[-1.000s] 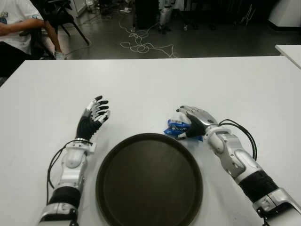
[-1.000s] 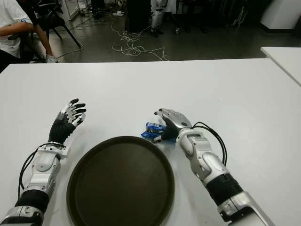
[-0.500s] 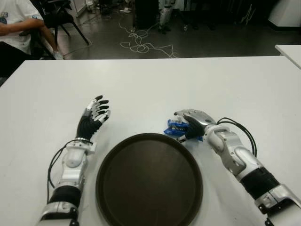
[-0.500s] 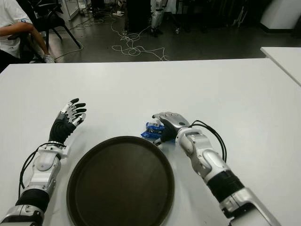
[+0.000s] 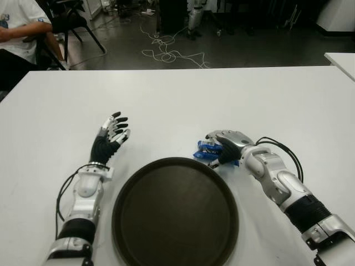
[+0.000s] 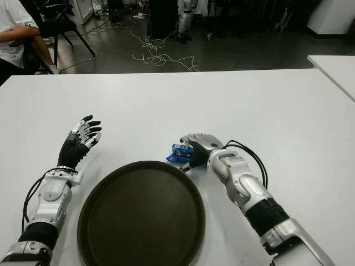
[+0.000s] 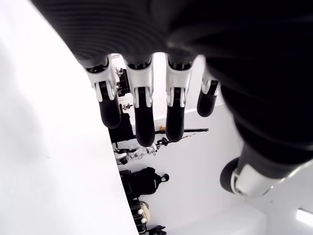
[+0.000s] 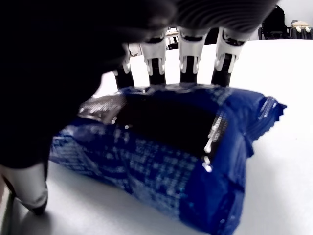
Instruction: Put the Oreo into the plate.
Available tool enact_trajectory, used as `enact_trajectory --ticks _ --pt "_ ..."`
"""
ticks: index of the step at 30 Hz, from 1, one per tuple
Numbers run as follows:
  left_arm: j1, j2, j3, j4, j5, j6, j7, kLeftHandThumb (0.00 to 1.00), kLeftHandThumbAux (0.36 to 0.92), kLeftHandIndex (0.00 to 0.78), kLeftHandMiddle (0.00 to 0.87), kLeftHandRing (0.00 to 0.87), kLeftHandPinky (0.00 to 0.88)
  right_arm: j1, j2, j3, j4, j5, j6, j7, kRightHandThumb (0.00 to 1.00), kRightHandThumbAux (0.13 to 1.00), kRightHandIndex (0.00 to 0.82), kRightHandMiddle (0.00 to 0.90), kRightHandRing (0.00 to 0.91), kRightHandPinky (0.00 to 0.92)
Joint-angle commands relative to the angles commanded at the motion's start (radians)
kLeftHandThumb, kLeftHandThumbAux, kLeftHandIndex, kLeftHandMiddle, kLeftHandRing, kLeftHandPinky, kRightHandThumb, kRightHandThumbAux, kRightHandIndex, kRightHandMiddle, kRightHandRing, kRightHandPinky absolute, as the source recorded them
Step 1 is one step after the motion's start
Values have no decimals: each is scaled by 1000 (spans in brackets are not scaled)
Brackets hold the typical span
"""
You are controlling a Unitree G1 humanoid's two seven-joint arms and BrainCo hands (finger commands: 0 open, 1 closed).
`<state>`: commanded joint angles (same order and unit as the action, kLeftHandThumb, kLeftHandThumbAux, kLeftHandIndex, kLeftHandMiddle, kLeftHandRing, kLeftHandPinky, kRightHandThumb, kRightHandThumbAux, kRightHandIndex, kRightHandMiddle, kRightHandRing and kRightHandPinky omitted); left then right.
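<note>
The Oreo [image 5: 203, 151] is a blue packet lying on the white table [image 5: 166, 100], just past the far right rim of the round dark plate [image 5: 172, 216]. My right hand [image 5: 218, 148] covers it from the right. In the right wrist view its fingers [image 8: 188, 58] curl over the top of the Oreo packet [image 8: 186, 161], and the thumb presses beside it. The packet still touches the table and sits outside the plate. My left hand [image 5: 112, 133] shows left of the plate, its fingers [image 7: 144, 117] spread and holding nothing.
A seated person [image 5: 16, 33] and a chair [image 5: 72, 22] are beyond the table's far left corner. Cables [image 5: 166, 52] lie on the dark floor behind. Another white table's corner [image 5: 341, 58] shows at the far right.
My right hand's fingers have curled further down over the Oreo packet, and the wrist has shifted slightly left. The left hand and the plate have not moved.
</note>
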<state>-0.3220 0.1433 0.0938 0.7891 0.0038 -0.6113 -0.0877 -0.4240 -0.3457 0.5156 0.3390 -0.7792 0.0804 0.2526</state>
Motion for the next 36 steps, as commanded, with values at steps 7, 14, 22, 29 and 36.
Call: enact_trajectory --ticks 7,14,22,29,36 --pt "-1 -2 1 -5 -1 6 3 95 618 118 226 218 178 -2 -4 3 -7 -5 3 4 0 565 157 191 171 171" --pt "-4 -2 0 -4 1 16 8 97 619 120 230 219 191 -5 3 11 16 -12 5 -12 0 583 181 212 190 203" --pt "-6 -1 -2 -1 3 15 12 96 616 126 232 229 205 -6 2 23 19 -19 11 -16 0 597 206 221 202 220" --pt "-8 -2 -3 3 3 10 11 83 624 120 231 222 182 0 2 22 13 -10 17 -10 0 608 224 232 216 225" --pt "-6 -3 -2 3 -2 4 7 75 609 115 230 219 167 3 -1 25 6 -11 23 -4 0 665 274 302 304 306"
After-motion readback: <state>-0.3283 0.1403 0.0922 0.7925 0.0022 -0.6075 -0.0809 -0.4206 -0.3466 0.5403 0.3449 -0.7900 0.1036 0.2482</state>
